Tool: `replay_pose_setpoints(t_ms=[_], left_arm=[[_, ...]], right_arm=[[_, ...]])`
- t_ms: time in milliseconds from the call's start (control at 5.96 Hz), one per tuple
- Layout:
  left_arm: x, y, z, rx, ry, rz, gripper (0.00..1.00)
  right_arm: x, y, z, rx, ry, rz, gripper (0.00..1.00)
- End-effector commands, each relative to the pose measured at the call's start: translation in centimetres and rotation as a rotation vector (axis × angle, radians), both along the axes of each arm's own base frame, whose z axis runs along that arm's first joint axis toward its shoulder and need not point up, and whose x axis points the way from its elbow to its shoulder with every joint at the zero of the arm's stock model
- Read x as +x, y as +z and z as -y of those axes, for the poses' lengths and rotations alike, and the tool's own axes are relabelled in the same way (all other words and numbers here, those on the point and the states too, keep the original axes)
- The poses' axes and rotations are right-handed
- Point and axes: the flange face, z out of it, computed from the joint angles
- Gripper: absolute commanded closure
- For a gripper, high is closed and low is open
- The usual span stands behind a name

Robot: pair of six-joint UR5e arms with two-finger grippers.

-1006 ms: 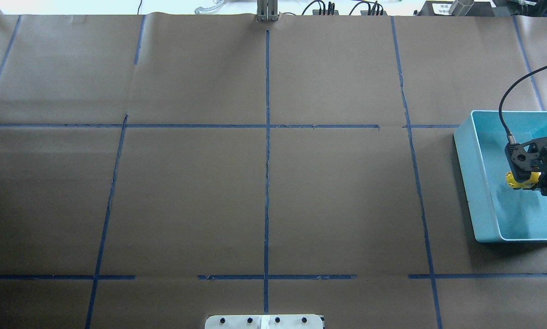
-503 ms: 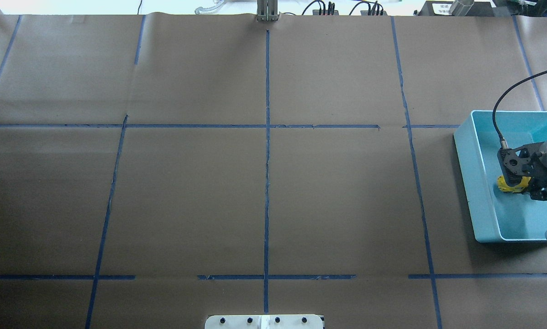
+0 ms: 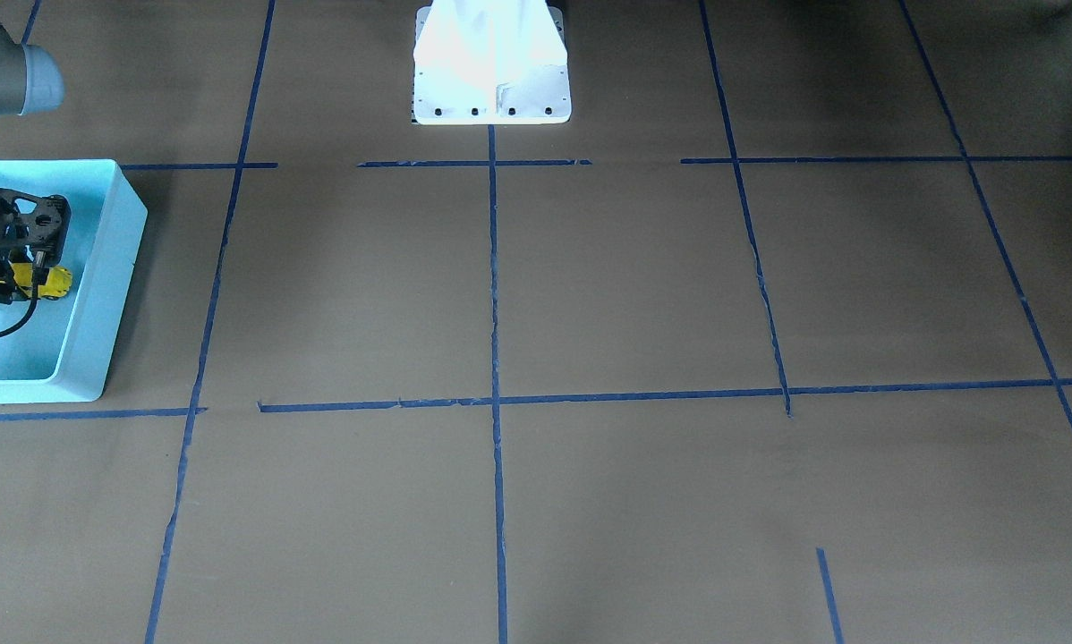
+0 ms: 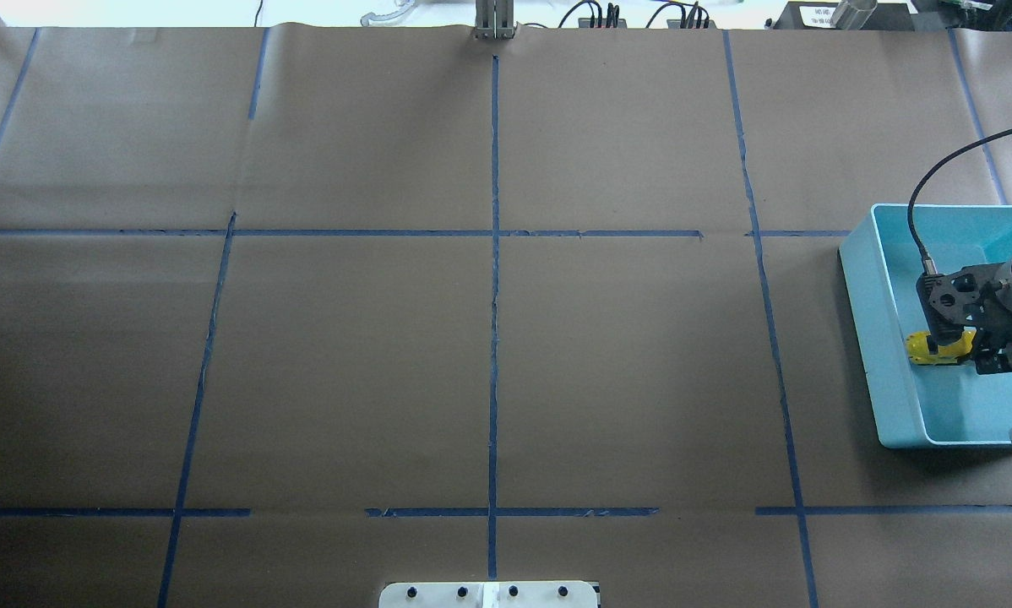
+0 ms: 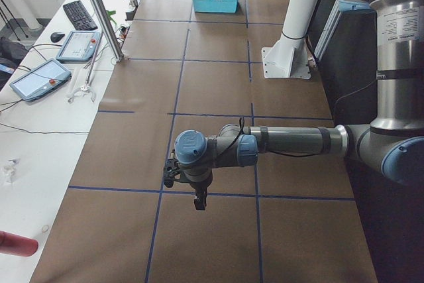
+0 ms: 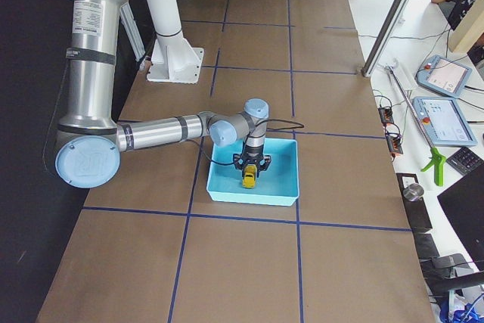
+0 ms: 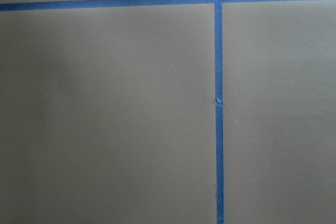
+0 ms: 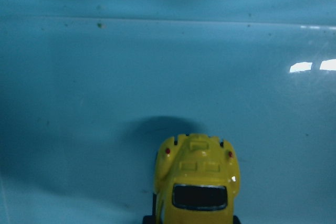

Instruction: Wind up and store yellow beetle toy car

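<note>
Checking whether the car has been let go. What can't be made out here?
1. Grip on the yellow beetle toy car: overhead, the right gripper covers part of it with its body; the right wrist view shows only the fingertips, and its lower edge cuts the car.
2. Whether the car touches the floor of the light-blue bin: too small in the side views.
3. Opening of the left gripper: shown only, small, in the exterior left view.

1. A small bright-yellow beetle-shaped toy car [image 8: 197,182] has a glossy rounded body, a dark window, two tiny red lights and dark wheels.
2. It is upright and level, wheels down.
3. It is inside a light-blue rectangular plastic bin [image 4: 865,338] at the tabletop's right edge, close to the bin's wall nearest the table's middle.
</note>
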Motion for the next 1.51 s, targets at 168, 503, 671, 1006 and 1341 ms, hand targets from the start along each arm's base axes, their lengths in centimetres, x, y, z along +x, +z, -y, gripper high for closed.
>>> replay_pose_setpoints(t_ms=[168, 503, 671, 1006, 1341], left_arm=[[0.0, 0.0, 0.0, 0.001, 0.000, 0.000, 0.00], [0.0, -0.6, 0.2, 0.014, 0.000, 0.002, 0.00], [0.1, -0.9, 0.4, 0.024, 0.002, 0.002, 0.00], [0.0, -2.5, 2.3, 0.068, 0.009, 0.044, 0.00], [0.0, -2.2, 2.3, 0.062, 0.009, 0.043, 0.00]], right_arm=[[4.4, -4.9, -4.4, 0.064, 0.012, 0.053, 0.00], [12.2, -5.3, -5.6, -0.052, 0.150, 0.147, 0.00], [17.6, -3.8, -5.2, -0.175, 0.289, 0.210, 0.00], [28.0, 2.0, -4.4, -0.491, 0.626, 0.207, 0.00], [30.6, 3.2, -4.1, -0.826, 1.117, 0.153, 0.00]])
